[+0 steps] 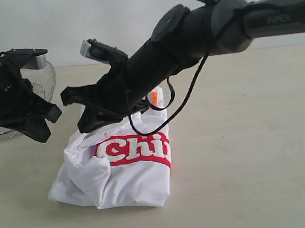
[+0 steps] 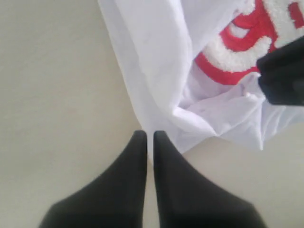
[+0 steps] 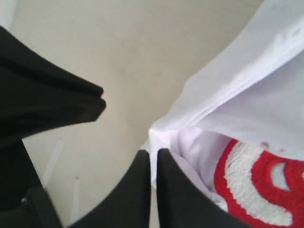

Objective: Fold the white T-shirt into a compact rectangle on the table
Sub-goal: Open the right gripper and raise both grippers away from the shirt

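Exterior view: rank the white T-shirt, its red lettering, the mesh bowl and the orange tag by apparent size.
1. white T-shirt
2. red lettering and mesh bowl: not ranked against each other, since the bowl sits farther back, partly hidden and cut off by the frame edge
3. orange tag
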### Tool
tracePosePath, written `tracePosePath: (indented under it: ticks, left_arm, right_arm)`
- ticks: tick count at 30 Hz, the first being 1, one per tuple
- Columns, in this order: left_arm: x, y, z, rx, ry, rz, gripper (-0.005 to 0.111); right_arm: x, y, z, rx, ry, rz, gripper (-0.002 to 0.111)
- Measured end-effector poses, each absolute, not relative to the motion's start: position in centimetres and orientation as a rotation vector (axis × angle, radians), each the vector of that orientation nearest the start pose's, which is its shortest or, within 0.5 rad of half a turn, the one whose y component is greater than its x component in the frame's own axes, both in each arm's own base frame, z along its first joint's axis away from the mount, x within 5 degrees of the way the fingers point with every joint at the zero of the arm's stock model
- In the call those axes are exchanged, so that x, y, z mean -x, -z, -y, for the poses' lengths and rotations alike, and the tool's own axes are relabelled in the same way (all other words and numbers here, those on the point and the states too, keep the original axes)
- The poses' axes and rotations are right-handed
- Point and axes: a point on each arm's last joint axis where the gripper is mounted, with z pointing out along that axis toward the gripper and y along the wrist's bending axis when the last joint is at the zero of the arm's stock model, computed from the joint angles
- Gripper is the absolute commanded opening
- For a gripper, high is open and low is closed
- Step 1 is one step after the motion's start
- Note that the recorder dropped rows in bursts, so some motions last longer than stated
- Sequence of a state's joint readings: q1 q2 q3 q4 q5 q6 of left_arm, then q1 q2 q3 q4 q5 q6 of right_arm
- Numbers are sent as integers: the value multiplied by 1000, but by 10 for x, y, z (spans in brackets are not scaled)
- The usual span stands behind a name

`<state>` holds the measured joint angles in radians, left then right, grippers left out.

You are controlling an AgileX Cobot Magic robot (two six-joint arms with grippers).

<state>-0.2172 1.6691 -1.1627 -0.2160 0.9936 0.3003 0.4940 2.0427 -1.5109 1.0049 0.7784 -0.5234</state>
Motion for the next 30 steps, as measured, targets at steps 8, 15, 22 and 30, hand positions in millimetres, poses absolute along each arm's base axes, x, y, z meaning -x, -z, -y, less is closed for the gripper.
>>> tracePosePath:
  ticks: [8,15,22,30]
  left_arm:
    - [-305,-235,101,-697,534,-2823,5]
    - [-305,-238,121,-739,780,-2710,5]
    - [-304,-211,149,-840,815,-2752,5]
    - [-310,-193,164,-794,732,-2763,5]
  right_arm:
    - [-387,-224,-189,341,-928,-2610,0]
    - [-388,-206,-132,190,-853,-2695,0]
    - [-361,-181,-95,137,-793,-2771,0]
    - [-336,-178,-83,155,-742,-2774,0]
